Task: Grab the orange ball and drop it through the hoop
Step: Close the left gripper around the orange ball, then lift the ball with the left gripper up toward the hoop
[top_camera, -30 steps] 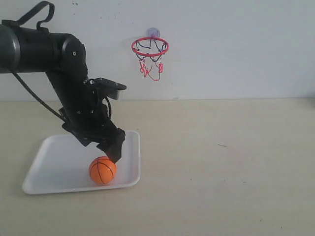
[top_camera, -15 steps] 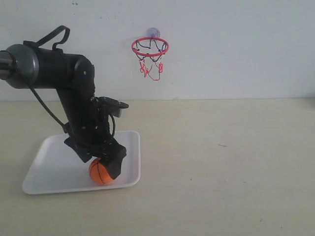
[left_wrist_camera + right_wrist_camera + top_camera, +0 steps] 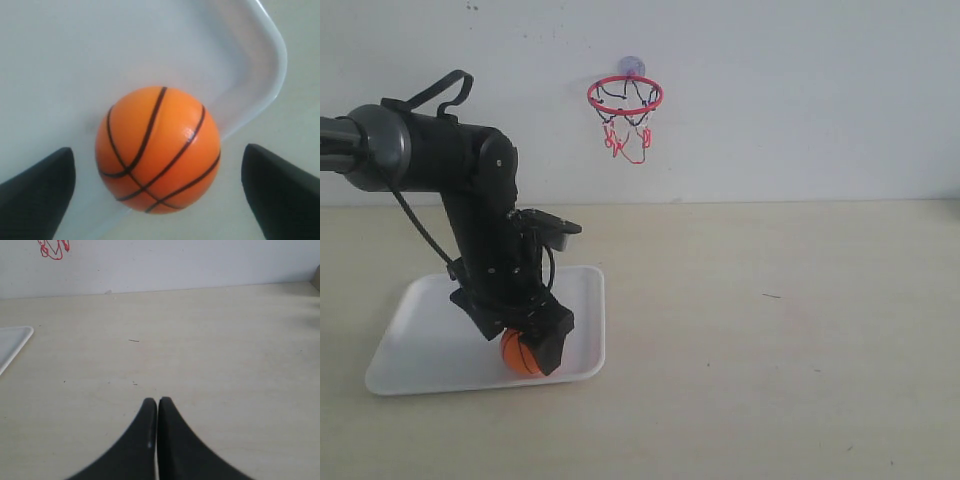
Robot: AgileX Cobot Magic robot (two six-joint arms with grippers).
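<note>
It looks like a plain robot test bench in a lab: a bare beige tabletop (image 3: 770, 350) against a blank white wall (image 3: 820, 100), a black robot arm (image 3: 470, 185), and a toy hoop (image 3: 625, 95) stuck to the wall.

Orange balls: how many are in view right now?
1. The orange ball lies in the white tray near its corner, inside the open left gripper. The arm hides part of the tray, so another could be concealed.

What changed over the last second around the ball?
The left gripper came down from just above the orange ball and now straddles it, jaws open with gaps on both sides; nothing is gripped yet. The ball stays on the white tray, near its corner; the hoop is unchanged.
</note>
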